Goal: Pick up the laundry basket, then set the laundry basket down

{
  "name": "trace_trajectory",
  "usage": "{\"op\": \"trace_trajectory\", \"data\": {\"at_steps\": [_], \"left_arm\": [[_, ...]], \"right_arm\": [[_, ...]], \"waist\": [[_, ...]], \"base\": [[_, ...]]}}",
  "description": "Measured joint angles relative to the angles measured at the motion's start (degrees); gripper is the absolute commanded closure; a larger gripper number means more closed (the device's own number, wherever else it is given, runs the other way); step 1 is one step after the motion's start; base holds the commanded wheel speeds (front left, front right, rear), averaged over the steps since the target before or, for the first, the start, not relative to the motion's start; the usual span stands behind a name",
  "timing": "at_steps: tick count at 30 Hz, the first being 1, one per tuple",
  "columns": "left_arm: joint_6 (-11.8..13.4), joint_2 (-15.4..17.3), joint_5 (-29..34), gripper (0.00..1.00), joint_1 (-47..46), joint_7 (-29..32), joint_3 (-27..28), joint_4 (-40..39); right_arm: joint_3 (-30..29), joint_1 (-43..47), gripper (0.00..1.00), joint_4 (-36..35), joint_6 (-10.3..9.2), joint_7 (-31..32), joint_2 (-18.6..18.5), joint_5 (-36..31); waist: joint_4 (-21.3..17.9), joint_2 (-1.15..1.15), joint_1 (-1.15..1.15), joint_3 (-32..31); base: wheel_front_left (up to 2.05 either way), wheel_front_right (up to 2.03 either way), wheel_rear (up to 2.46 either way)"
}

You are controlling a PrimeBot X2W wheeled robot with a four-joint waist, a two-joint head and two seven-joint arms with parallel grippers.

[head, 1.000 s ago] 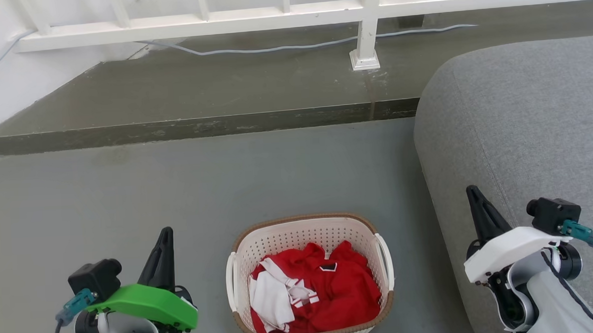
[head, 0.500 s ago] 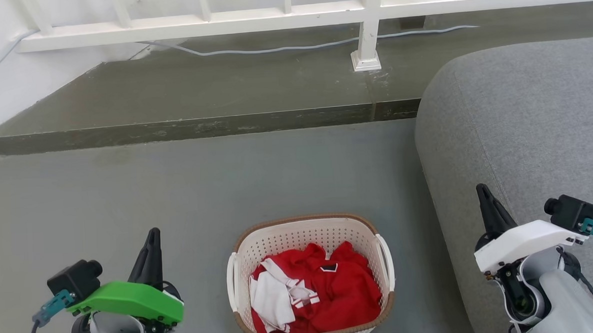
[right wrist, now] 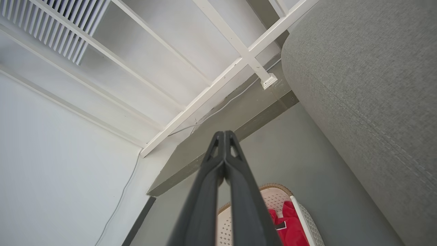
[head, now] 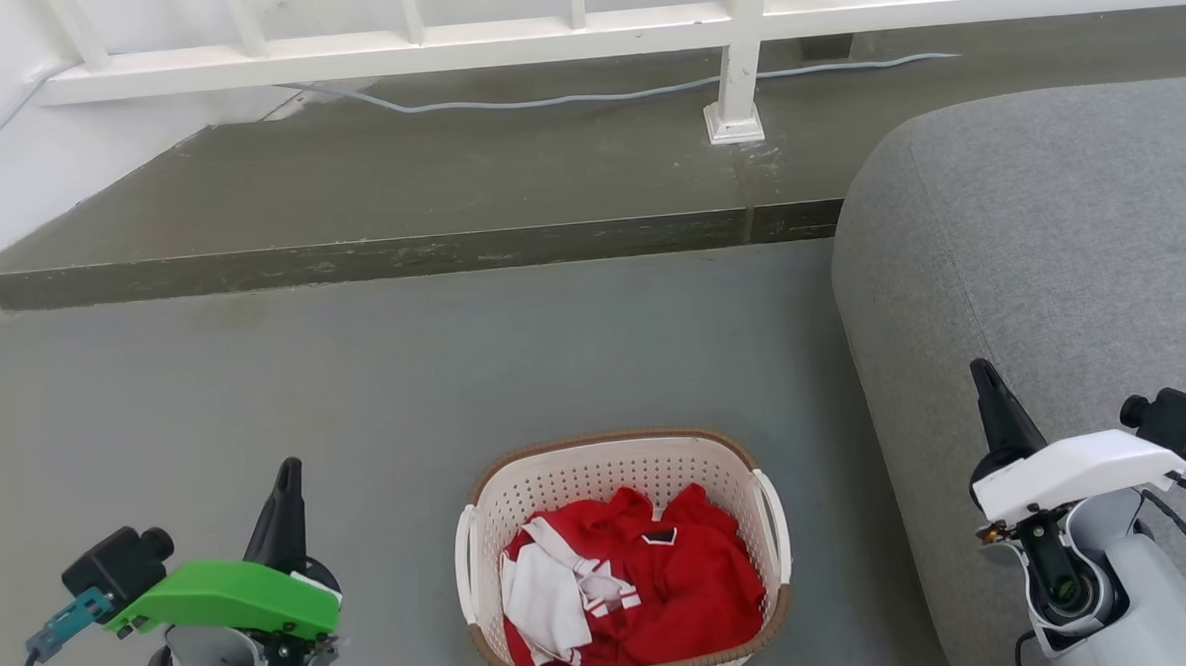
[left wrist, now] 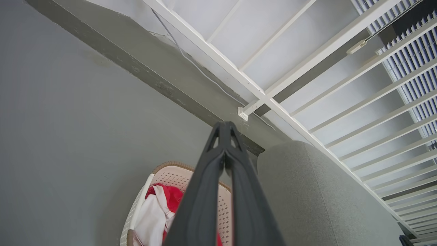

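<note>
Laundry basket point(head: 609, 469) sits on the grey floor point(head: 355, 383) at the head view's bottom centre, between left tool point(head: 282, 502) and right tool point(head: 997, 410), both pinched narrow and empty, the left seemingly nearer. Its long axis seems to cross the frame, one white handle point(head: 461, 564) toward each tool. Perforated cream plastic, brown woven-look rim point(head: 608, 437), red cloth point(head: 684, 579) inside

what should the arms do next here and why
Probably bring the left gripper and the right gripper inward to the white side handles of the basket. It sits on the floor between them, untouched. Both grippers are shut and well out to either side, so neither can take hold yet.
</note>
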Motion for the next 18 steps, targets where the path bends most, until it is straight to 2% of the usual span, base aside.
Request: {"op": "trace_trajectory", "data": {"at_steps": [18], "left_arm": [[-0.44,-0.55,-9.40,1.00,0.00,3.14,3.50,-0.29]], "right_arm": [[-3.72,0.05,1.00,-1.47,0.78,3.23,0.90,11.05]], "waist": [[0.21,0.00,0.00,-0.14]], "base": [[0.00,0.00,0.00]]}}
